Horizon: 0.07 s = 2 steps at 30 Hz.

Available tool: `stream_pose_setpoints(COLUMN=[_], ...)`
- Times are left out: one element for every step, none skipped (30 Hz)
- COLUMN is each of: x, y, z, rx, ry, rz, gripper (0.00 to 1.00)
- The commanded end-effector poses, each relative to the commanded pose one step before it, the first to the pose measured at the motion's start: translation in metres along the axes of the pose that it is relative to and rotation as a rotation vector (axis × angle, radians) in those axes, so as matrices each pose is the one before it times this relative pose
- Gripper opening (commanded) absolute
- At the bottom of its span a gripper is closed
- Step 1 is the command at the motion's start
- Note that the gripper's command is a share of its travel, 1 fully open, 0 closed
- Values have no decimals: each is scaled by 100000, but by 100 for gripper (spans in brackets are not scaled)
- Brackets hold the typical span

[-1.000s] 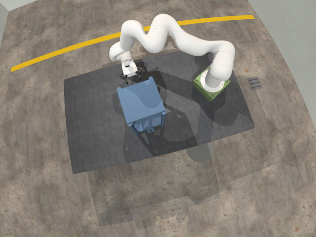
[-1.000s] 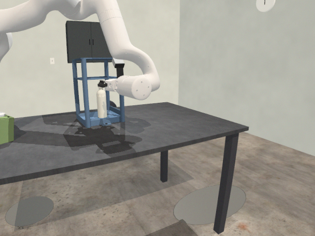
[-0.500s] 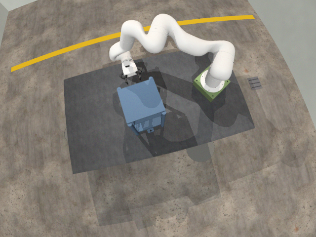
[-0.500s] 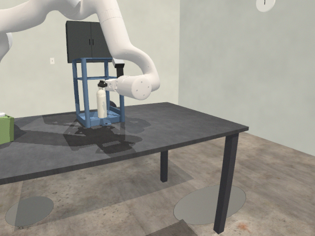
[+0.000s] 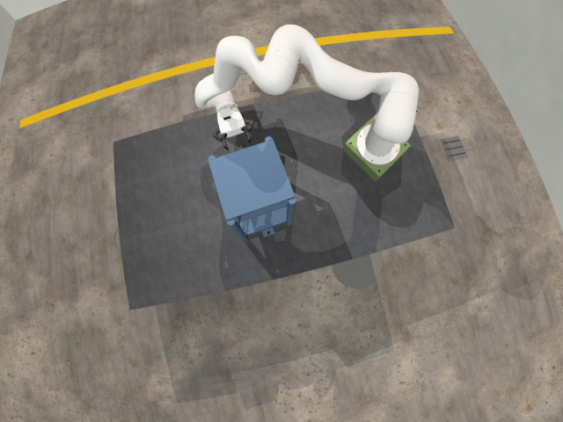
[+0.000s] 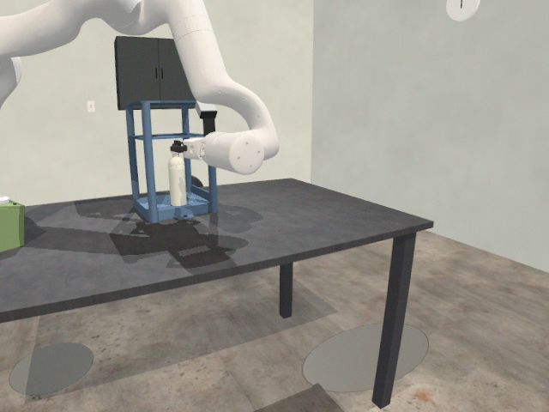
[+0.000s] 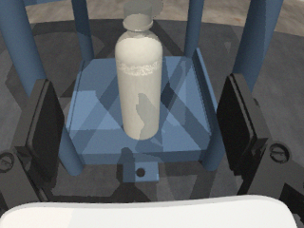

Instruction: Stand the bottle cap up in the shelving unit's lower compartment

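The white bottle [image 7: 140,85] stands cap up on the blue floor of the shelving unit's lower compartment [image 7: 141,114]. In the exterior view the bottle [image 6: 177,181] stands between the blue posts of the unit [image 6: 171,154]. From above, the unit's top shelf [image 5: 250,185] hides the bottle. My gripper [image 7: 139,94] is open and empty. It is level with the compartment just outside the unit's edge, and both fingers stand short of the bottle and apart from it. The gripper also shows in the overhead view [image 5: 234,136] and the side view [image 6: 177,147].
Blue posts [image 7: 15,45] [image 7: 269,19] rise just beyond each finger. A small tab with a hole [image 7: 141,171] sticks out from the unit's base below the gripper. The green robot base [image 5: 376,152] stands to one side on the dark table.
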<state>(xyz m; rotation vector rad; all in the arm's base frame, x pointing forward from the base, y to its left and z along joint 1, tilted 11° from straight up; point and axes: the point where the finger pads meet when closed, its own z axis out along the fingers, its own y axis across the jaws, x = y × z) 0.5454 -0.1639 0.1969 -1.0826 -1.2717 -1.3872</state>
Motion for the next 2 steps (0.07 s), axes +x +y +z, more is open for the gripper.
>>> stream_pose_setpoints(x=[84, 0], y=[50, 0], z=[-34, 0], rx=[20, 0], ry=[-75, 0], rz=[-176, 0], gripper=[100, 100])
